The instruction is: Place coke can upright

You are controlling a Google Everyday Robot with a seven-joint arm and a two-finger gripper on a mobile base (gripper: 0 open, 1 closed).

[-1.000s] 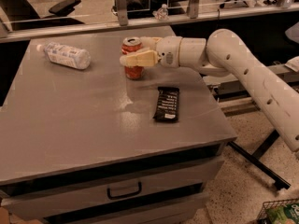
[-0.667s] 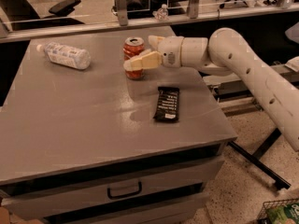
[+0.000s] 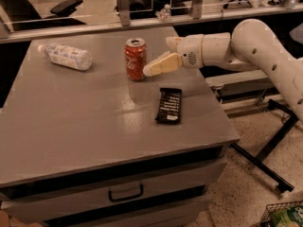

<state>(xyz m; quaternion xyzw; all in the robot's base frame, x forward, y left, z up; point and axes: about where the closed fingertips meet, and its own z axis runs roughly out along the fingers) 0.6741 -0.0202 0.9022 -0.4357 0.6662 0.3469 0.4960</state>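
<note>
Looks like an office turned robot lab: swivel chairs [image 3: 66, 6] on the speckled floor [image 3: 246, 183] behind a rail [image 3: 71, 28], and a grey drawer cabinet [image 3: 71, 126] with the gripper [image 3: 158, 56] hovering over its far right side, fingers apart.

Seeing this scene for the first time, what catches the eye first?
The red coke can stands upright near the far edge of the grey table, with the open white pincer close beside it, not gripping it. A clear bottle lies at far left; a black wrapper lies nearer the front.
</note>
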